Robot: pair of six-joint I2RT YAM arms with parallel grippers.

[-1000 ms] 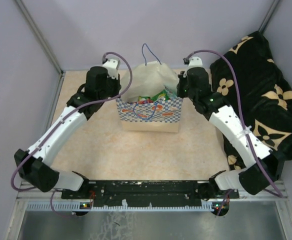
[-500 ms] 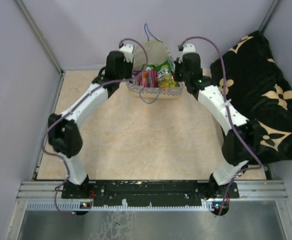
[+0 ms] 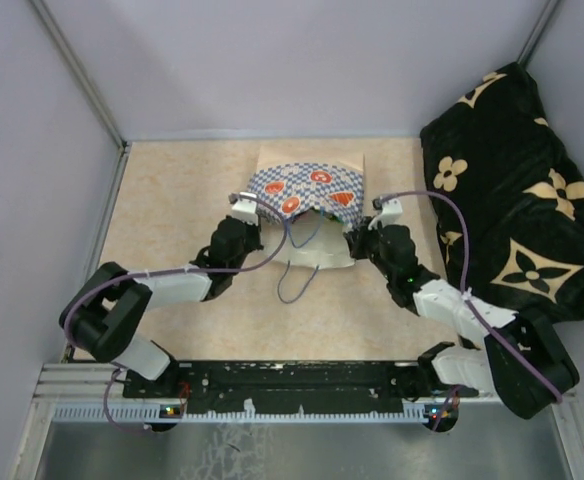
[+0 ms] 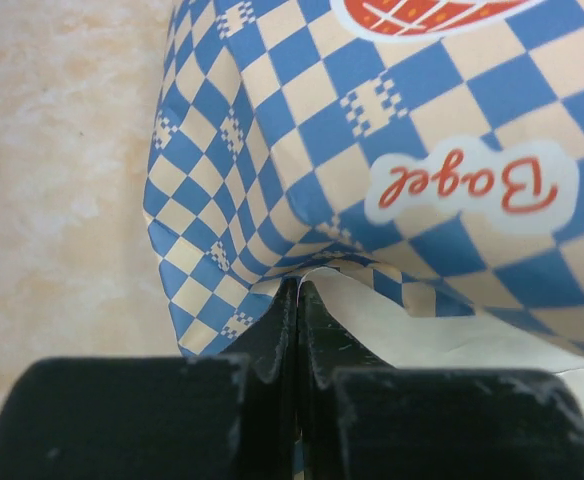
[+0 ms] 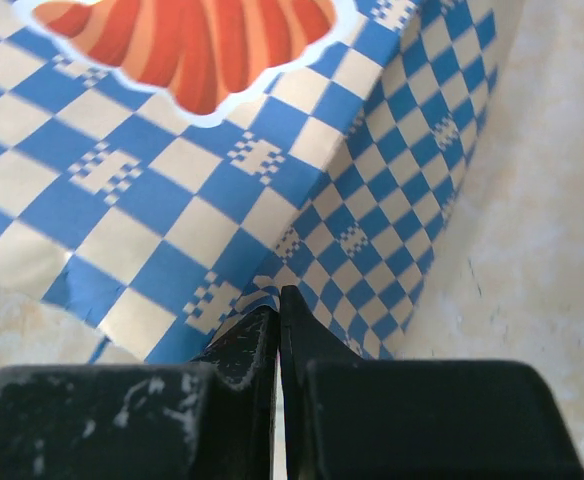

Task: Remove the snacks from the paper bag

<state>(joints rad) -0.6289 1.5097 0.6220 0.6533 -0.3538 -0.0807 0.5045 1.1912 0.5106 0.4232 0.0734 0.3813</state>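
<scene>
Overhead first: shows the paper bag (image 3: 307,190) tipped onto its side mid-table, checkered band and orange prints facing up, mouth turned toward the arm bases. Places the left gripper (image 3: 255,218) at the mouth's left corner and the right gripper (image 3: 357,230) at its right corner, both low over the tan table (image 3: 172,200). Shows a blue cord handle (image 3: 294,275) looping loose on the table between them, and a black cloth (image 3: 512,200) with tan flowers bunched at the right wall, apart from the bag.

Next, left wrist: shows jaws pressed together, clamped on the bag's paper edge just under an upside-down Bagel label (image 4: 462,185).

Lastly, right wrist: shows jaws likewise together, pinching the bag's folded checkered edge below an orange croissant print (image 5: 192,40).
</scene>
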